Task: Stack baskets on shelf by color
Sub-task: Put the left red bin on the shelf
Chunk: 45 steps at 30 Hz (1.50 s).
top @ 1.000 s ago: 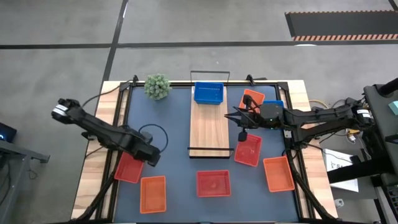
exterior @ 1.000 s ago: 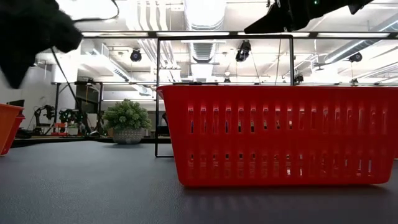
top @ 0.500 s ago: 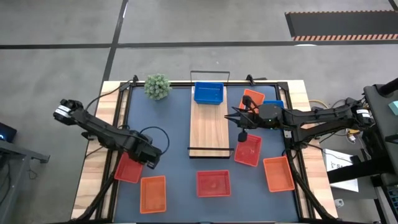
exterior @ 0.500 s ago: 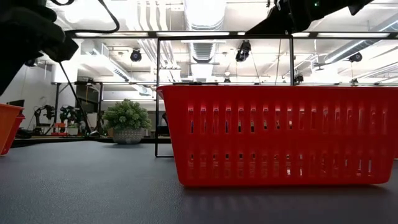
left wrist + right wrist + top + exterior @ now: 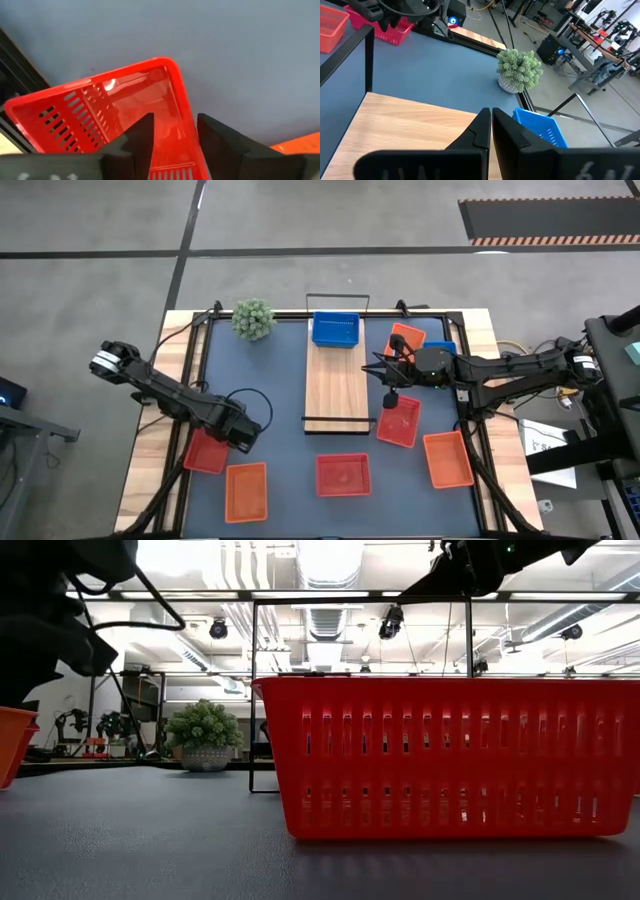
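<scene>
So the left gripper [image 5: 244,437] is sitting right over the inner long wall of the red basket [image 5: 207,450] near the table's front-left corner, fingers apart and straddling that wall, nothing pinched yet. That basket's long axis runs roughly front to back, and the shelf [image 5: 337,385] lies well off toward the middle. The right gripper [image 5: 381,370] hangs by the shelf's right edge, fingers together and empty, so the left arm's way nearer.
</scene>
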Available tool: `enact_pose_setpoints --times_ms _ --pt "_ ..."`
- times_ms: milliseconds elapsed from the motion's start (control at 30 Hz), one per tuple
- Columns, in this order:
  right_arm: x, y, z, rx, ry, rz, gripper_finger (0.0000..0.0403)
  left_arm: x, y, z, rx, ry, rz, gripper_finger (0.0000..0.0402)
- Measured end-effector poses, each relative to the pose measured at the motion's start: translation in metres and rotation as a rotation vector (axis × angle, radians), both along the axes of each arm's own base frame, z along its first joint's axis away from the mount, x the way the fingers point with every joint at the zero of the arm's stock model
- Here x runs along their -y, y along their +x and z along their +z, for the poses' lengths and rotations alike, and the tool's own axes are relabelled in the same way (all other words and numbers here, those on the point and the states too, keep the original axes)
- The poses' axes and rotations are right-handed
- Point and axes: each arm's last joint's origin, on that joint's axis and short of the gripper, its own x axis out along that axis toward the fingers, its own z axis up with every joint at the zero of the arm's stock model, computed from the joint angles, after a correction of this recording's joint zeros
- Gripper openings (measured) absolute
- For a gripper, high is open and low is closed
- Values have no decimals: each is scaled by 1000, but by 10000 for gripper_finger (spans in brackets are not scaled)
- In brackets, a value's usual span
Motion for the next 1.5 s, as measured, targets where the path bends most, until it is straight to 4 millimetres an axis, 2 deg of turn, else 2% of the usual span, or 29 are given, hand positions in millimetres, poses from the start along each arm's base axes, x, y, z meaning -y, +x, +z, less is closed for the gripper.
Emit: enact_pose_setpoints --times_ms 367,633,833,1033,1267,1500 --pt "0 -1 -4 -33 27 -9 9 0 1 0 19 20 -70 9" --pt "0 -2 -6 -39 31 -11 9 1 7 17 40 26 -190 2" --pt "0 -2 -6 -39 31 -11 9 3 11 47 40 28 -323 1" --pt "0 -2 -6 -39 32 -11 9 2 18 82 81 108 -464 1" --pt "0 -2 -7 -40 40 -14 9 -3 52 114 177 242 -683 1" --pt "0 -2 -8 -42 42 -14 9 -23 101 125 142 366 -958 1"
